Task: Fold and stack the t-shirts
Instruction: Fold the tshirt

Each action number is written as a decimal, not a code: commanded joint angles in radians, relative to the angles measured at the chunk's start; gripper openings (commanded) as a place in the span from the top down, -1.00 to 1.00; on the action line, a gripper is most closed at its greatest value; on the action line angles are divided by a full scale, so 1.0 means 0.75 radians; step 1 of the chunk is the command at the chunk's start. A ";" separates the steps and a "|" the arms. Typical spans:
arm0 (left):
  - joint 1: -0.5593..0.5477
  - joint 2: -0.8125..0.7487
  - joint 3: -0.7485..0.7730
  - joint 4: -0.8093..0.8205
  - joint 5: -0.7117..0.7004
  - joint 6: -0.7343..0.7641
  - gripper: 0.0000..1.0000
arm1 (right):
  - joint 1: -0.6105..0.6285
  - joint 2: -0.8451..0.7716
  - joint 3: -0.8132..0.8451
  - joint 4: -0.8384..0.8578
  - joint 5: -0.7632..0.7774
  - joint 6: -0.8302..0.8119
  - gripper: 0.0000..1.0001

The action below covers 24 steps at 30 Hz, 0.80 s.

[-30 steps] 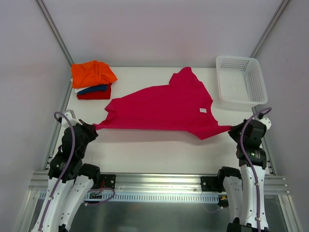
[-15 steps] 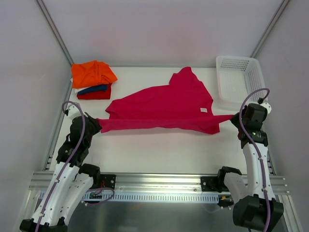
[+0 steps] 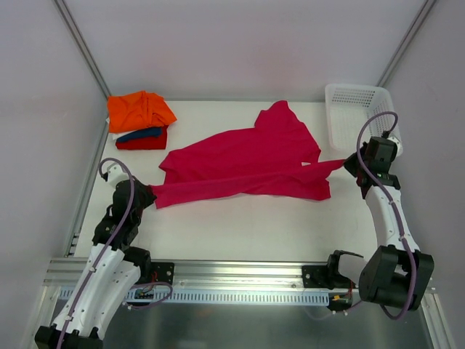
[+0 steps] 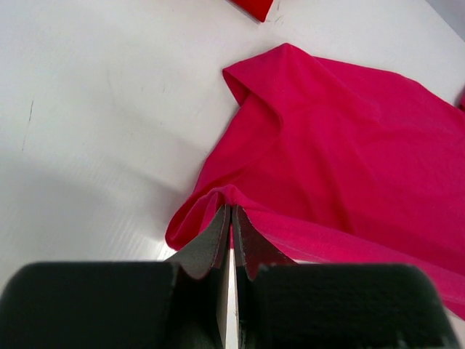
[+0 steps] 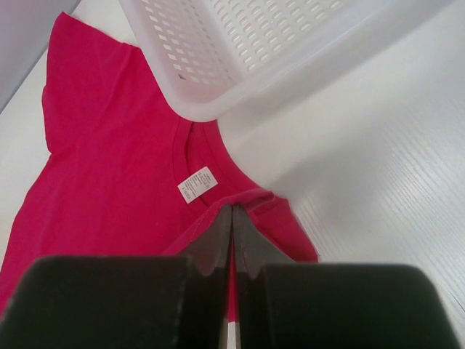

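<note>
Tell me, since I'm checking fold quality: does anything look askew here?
The pink shirt lies skewed and wrinkled, its near edge pinched at each end by the left gripper and right gripper, one sleeve poking toward the far side. The orange shirt sits rumpled atop the stack.

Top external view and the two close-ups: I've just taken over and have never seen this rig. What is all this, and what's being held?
The overhead picture looks down on a white table with a left arm and a right arm bolted at its near edge. The two close-ups come from a camera on each wrist. A magenta-pink t-shirt lies spread mid-table. The left gripper is shut on the shirt's left end, the right gripper on its right end. At far left sits a folded stack: orange shirt on dark blue shirt on red shirt. A white mesh basket stands at far right.
</note>
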 commanded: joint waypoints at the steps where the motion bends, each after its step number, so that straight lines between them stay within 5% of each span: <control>1: 0.025 0.015 -0.037 0.091 -0.057 -0.019 1.00 | 0.016 0.044 0.073 0.114 0.030 0.006 0.99; 24: 0.184 0.472 -0.117 0.530 0.092 0.075 1.00 | 0.147 0.368 0.108 0.208 0.109 -0.025 1.00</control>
